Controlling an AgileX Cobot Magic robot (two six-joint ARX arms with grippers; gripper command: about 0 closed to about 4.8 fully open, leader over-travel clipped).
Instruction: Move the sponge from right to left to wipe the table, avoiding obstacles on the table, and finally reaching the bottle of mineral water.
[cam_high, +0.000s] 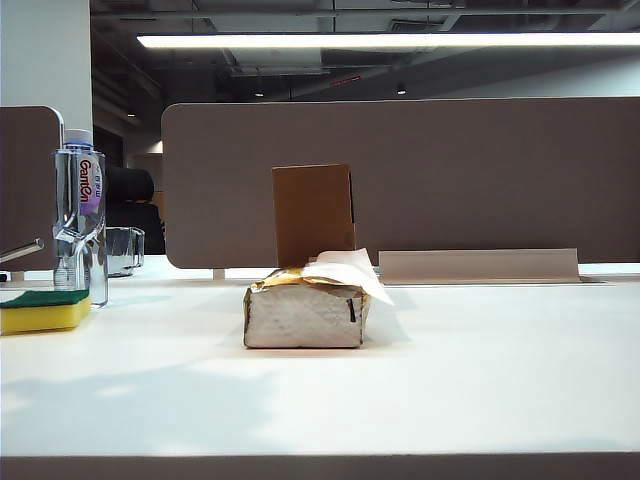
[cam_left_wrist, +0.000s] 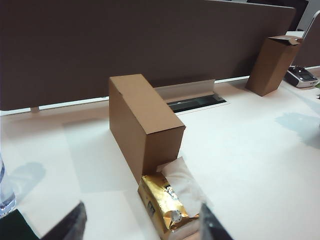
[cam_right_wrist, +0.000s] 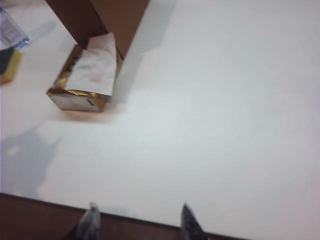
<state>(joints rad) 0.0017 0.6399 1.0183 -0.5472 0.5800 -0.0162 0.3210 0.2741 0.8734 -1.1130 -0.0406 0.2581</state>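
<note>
A: Start at the left. Where is the sponge (cam_high: 44, 311)?

B: At the far left of the table (cam_high: 480, 370), green layer up, yellow foam below. It lies just beside the bottle of mineral water (cam_high: 80, 215), on the near-left of it; whether the two touch I cannot tell.

A: And the left gripper (cam_left_wrist: 140, 222)?

B: It shows only in its own wrist view, two dark fingertips (cam_left_wrist: 67, 225) standing apart with nothing between them. It hangs above the table, looking toward the tissue pack (cam_left_wrist: 167, 205) and the brown cardboard box (cam_left_wrist: 142, 125). A dark green corner, the sponge, sits at the picture's edge just beside one fingertip, outside the gap; contact I cannot judge. A bit of the bottle's clear base shows close by.

A: The middle of the table?

B: The tissue pack lies near the centre, gold top and white tissue sticking out. The box stands upright right behind it, on the far side.

A: Now the right gripper (cam_right_wrist: 137, 220).

B: Its two fingertips are spread, empty, over the near edge of the table. The sponge lies well to the left, beyond the tissue pack, well apart from this gripper.

A: Anything further right?

B: A second cardboard box (cam_left_wrist: 272, 62) stands far off by the divider panel (cam_high: 450, 170).
</note>
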